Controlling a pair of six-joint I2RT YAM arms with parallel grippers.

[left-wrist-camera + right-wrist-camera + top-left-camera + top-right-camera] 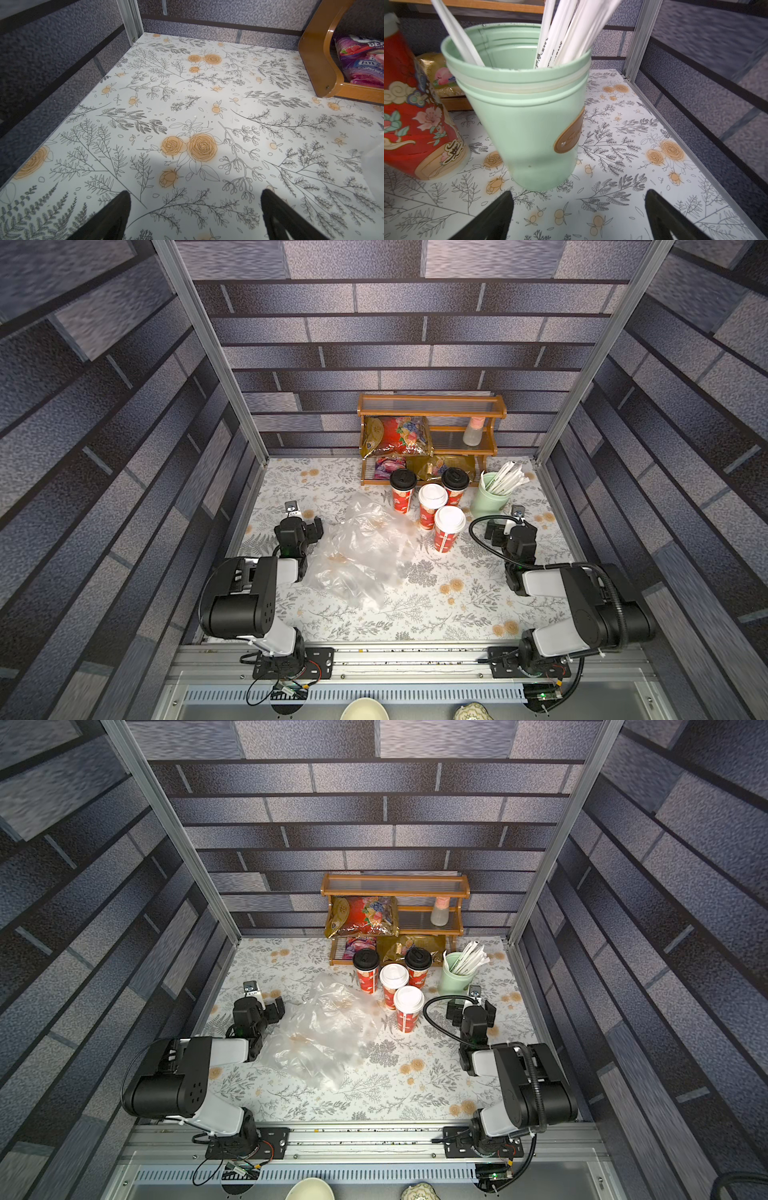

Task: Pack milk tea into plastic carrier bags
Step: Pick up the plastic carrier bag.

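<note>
Milk tea cups [432,506] stand upright in a tight cluster on the floral table [457,605], just in front of the wooden shelf [432,406]. The two black-lidded cups [402,489] are at the back, nearest the shelf, and the two white-lidded cups [449,529] are in front of them. All four stand outside the plastic carrier bags [361,551], which lie in a crumpled, clear heap beside the cups on the left arm's side, between the two arms in both top views [324,1027].

The left gripper [306,526] sits low, just beside the heap's edge. Its jaws are spread wide and empty, and the left wrist view shows only bare tabletop between the black fingers [116,214]. A pale fold of bag shows at the frame's edge [374,166].

The right gripper [510,526] is also spread wide and holds nothing. It sits near the green cup [490,497] of white straws [505,479]. In its wrist view the green cup [525,124] stands right ahead of the open fingers [660,214], apart from them, with one red cup [415,124] just beside it.

On the shelf lie red and gold snack packets [395,435] and a small pink-capped bottle [473,431].
</note>
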